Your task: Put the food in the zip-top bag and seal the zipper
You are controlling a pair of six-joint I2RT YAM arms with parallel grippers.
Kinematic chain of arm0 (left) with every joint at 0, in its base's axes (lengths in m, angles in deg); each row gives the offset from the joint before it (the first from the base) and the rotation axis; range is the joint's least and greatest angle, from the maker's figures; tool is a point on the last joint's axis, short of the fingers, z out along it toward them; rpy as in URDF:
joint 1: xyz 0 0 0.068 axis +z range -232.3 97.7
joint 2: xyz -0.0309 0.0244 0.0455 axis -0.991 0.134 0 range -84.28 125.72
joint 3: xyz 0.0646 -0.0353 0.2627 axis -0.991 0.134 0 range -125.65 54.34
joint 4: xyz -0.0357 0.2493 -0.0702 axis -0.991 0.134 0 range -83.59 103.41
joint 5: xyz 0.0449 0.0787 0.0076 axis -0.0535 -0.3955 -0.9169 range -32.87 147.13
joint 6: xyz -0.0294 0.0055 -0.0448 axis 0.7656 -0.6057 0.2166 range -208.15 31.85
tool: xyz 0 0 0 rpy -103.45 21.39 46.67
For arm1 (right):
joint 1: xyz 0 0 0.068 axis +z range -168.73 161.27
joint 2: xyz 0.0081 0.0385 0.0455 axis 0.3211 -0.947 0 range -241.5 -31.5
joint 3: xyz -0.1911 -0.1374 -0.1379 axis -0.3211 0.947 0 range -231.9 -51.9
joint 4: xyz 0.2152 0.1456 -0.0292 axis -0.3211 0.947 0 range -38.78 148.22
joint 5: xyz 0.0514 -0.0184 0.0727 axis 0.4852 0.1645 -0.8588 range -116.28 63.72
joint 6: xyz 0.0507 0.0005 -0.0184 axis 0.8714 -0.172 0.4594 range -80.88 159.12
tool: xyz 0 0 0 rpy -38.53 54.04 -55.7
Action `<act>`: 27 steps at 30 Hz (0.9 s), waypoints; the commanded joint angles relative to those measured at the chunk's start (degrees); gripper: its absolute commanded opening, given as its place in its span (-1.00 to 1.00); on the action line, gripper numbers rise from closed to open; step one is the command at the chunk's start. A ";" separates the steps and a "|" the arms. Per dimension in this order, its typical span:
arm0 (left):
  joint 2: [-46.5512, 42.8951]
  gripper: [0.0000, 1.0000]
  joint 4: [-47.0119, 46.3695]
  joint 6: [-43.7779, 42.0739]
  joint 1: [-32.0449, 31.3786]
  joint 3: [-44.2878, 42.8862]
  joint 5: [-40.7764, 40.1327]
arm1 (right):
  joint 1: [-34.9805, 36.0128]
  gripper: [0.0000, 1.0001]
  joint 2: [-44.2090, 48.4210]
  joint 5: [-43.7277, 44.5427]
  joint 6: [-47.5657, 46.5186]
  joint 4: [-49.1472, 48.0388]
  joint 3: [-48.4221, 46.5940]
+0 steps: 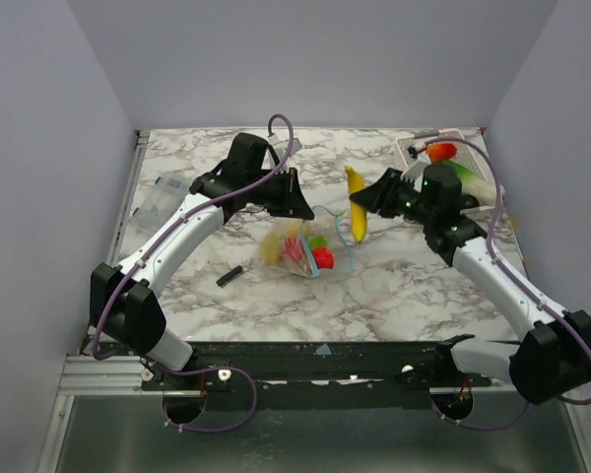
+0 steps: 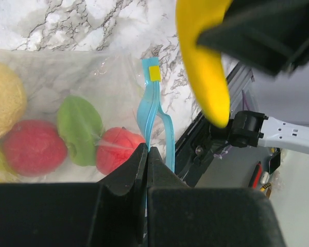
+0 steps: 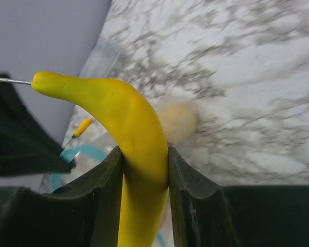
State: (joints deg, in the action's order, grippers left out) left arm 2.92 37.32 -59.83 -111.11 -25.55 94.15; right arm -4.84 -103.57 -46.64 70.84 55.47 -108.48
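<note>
Left pincer [image 2: 147,158] clamped on the zipper [image 2: 146,110], pinching one lip of the zip-top bag [image 2: 67,72]; bag lies mid-counter [image 1: 394,286] with red, green and yellow food inside; right pincer [image 3: 143,175] grips the banana [image 3: 129,118] mid-body, just beside the mouth; best to enter tip-first through the narrow gap, keep the lip taut, and release only once well inside.

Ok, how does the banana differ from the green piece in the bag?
The banana is yellow, long and curved; the green piece is short and rounded. The banana is clamped in the jaws of the right gripper, outside the zip-top bag; the green piece lies inside it. Both are smooth toy food.
</note>
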 commanded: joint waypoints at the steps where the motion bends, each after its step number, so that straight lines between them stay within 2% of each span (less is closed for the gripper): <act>1: -3.01 -1.00 -1.56 -0.10 -0.01 0.20 1.82 | 8.74 -0.99 8.18 1.49 12.93 -22.11 12.48; 3: -3.20 -1.00 -1.40 -0.02 -0.01 0.01 2.13 | 12.33 -0.99 9.62 4.31 14.63 -29.21 16.53; 7: -3.61 -1.00 -1.50 -0.01 0.08 -0.08 2.63 | 18.99 -0.99 9.98 11.53 12.06 -33.61 18.12; 11: -4.15 -1.00 -2.20 0.65 0.08 0.05 4.25 | 25.16 -0.94 9.52 22.23 5.89 -32.37 16.98; 16: -3.98 -1.00 -3.84 2.04 0.08 0.62 6.66 | 29.93 -0.91 9.85 33.08 0.20 -35.96 17.94; 23: -2.13 -1.00 -4.37 3.44 0.59 -0.40 9.02 | 32.19 -0.89 9.38 38.13 -9.06 -36.90 17.58; 27: -1.47 -1.00 -8.96 9.81 1.00 0.82 12.80 | 33.04 -0.82 9.92 39.45 -15.54 -34.71 16.32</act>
State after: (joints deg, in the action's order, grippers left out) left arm 1.20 34.68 -56.42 -110.74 -25.53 100.51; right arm 27.22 -94.32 -12.28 64.00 20.87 -90.73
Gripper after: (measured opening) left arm 0.012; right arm 0.363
